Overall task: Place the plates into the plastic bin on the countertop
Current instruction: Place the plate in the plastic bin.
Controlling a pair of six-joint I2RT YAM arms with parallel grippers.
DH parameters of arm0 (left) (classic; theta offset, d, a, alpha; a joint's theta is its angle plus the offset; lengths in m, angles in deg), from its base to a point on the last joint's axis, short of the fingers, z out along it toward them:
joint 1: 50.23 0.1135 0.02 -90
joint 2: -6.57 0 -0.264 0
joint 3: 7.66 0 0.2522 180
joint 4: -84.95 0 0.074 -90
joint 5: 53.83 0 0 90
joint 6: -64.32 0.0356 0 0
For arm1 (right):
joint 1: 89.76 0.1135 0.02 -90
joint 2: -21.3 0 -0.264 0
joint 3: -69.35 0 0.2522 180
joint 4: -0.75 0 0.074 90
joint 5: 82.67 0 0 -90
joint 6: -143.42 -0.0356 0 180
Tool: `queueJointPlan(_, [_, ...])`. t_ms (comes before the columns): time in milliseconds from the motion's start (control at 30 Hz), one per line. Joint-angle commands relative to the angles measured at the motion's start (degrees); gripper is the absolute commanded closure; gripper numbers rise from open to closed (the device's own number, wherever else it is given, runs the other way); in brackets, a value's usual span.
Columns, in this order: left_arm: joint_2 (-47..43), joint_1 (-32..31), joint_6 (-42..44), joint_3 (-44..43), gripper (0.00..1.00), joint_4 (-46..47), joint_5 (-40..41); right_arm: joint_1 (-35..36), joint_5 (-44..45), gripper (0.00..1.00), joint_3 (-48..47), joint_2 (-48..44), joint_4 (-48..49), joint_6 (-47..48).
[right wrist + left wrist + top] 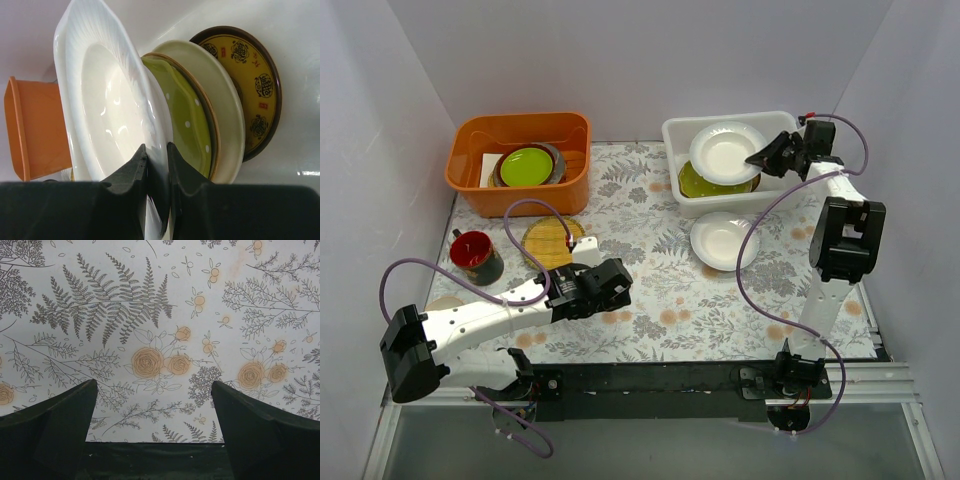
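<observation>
Two plates lie on the countertop point(670, 310) outside the plastic bin point(720, 206). One is a white plate point(723, 242) just near of the bin's near wall. The other is a woven straw-yellow plate point(553, 241) at the left, near of the orange tub point(470, 175), with a purple cable crossing over it.

The bin stands at the far right of the countertop. Inside it are a lime-green dotted plate point(187, 120), a pale cream plate point(222, 100) and a mustard-yellow plate point(250, 85) with a dark rim, overlapping one another.

The right gripper point(156, 150) is over the bin's right end. Its jaws are pinched onto the rim of a second white plate point(110, 110), which it holds above the plates in the bin. Whether this plate touches those beneath it cannot be told.

The left gripper point(155, 410) hangs over bare countertop near the middle. Its jaws are spread wide and hold nothing.

A red mug point(472, 250) stands at the left, beside the woven plate. The orange tub holds a plain lime-green plate point(527, 166) on grey dishes.
</observation>
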Motion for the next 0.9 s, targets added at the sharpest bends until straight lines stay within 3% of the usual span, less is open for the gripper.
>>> queueJointPlan(0, [-0.7, -0.6, -0.8, 0.4, 0.02, -0.2, 1.1, 0.1, -4.3, 0.99, -3.9, -0.4, 3.4, -1.4])
queueJointPlan(567, [-1.9, -1.0, -1.0, 1.7, 0.02, 0.4, 0.0, 0.3, -7.1, 0.96, -4.9, 6.0, 2.6, -0.4])
queueJointPlan(667, [-1.8, -1.2, -1.3, 1.9, 0.02, 0.3, -0.2, 0.3, -8.2, 0.91, -4.5, 6.8, 2.5, 0.0])
queueJointPlan(867, [-2.1, -1.3, -1.4, 1.9, 0.02, -0.1, -0.4, 0.3, -7.8, 0.65, -3.1, 6.5, 1.8, 1.2])
